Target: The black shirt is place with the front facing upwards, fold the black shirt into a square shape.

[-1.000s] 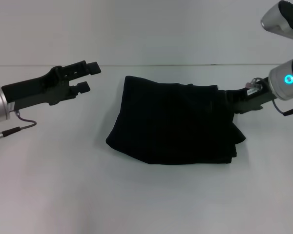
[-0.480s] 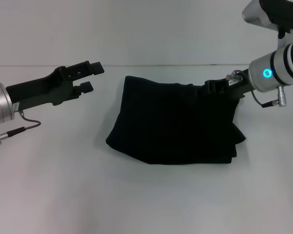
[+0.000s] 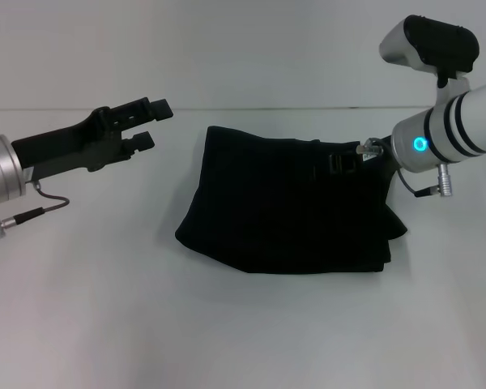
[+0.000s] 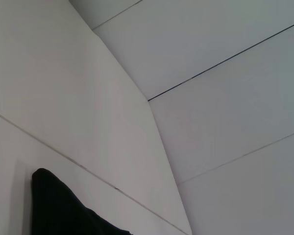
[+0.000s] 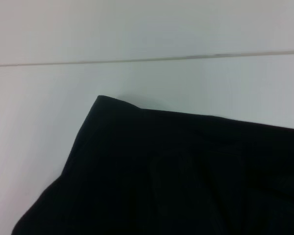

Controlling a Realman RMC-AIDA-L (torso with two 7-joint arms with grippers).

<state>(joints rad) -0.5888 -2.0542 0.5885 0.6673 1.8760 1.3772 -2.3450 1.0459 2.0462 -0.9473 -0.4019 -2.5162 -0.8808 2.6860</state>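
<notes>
The black shirt (image 3: 283, 211) lies folded into a rough rectangle in the middle of the white table, with no lettering showing. My right gripper (image 3: 338, 162) reaches in from the right and sits over the shirt's far right part, dark against the dark cloth. Off the shirt's far left corner, my left gripper (image 3: 150, 124) hovers open with nothing between its fingers. A corner of the black shirt (image 4: 59, 210) appears in the left wrist view. In the right wrist view the black shirt (image 5: 186, 171) fills the lower part, one corner pointing toward the wall.
The white table (image 3: 243, 324) ends at a seam against the pale wall (image 3: 243, 49) behind the shirt. Bare tabletop lies in front of the shirt and to its left.
My right arm has swung leftward, carrying its gripper from the shirt's right edge to over its far right part. The left gripper has barely shifted. The shirt's outline is unchanged.
</notes>
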